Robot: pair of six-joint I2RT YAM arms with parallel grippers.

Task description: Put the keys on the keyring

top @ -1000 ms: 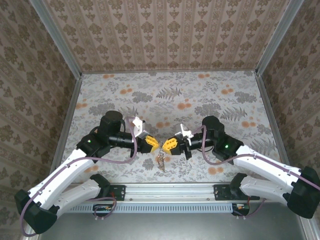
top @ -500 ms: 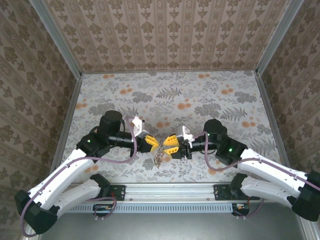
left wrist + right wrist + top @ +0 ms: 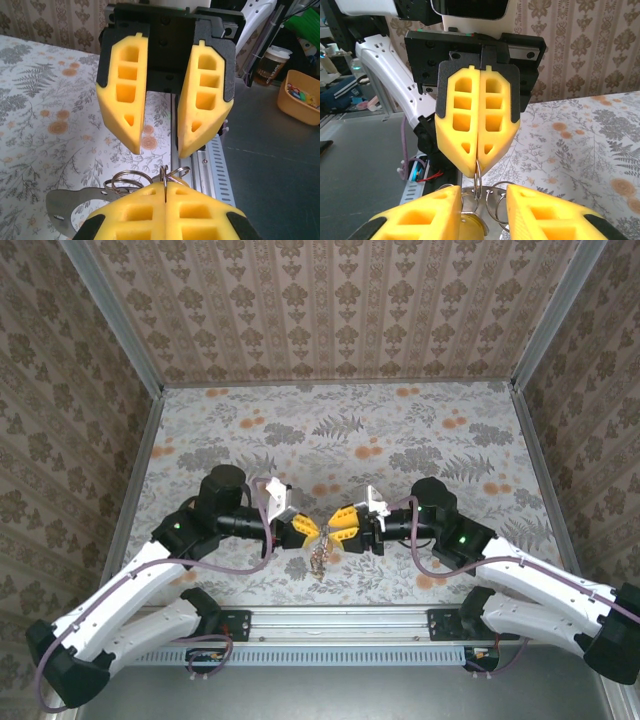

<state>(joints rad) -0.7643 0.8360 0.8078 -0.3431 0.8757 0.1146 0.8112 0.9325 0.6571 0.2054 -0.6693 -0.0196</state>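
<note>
Left pincer (image 3: 477,166) is clamped shut, nipping one thin wire of the keyring (image 3: 318,561) at its very tips. The other loops dangle at 6 o'clock from the meeting point, over the bench (image 3: 420,440). Right pincer (image 3: 161,151) faces it from 3 o'clock, fingers apart, gripping nothing. So slight a hold looks risky. A sideways nudge or tug from the right fingers could twist the wire free and drop the lot, or the yellow tips could collide.
</note>
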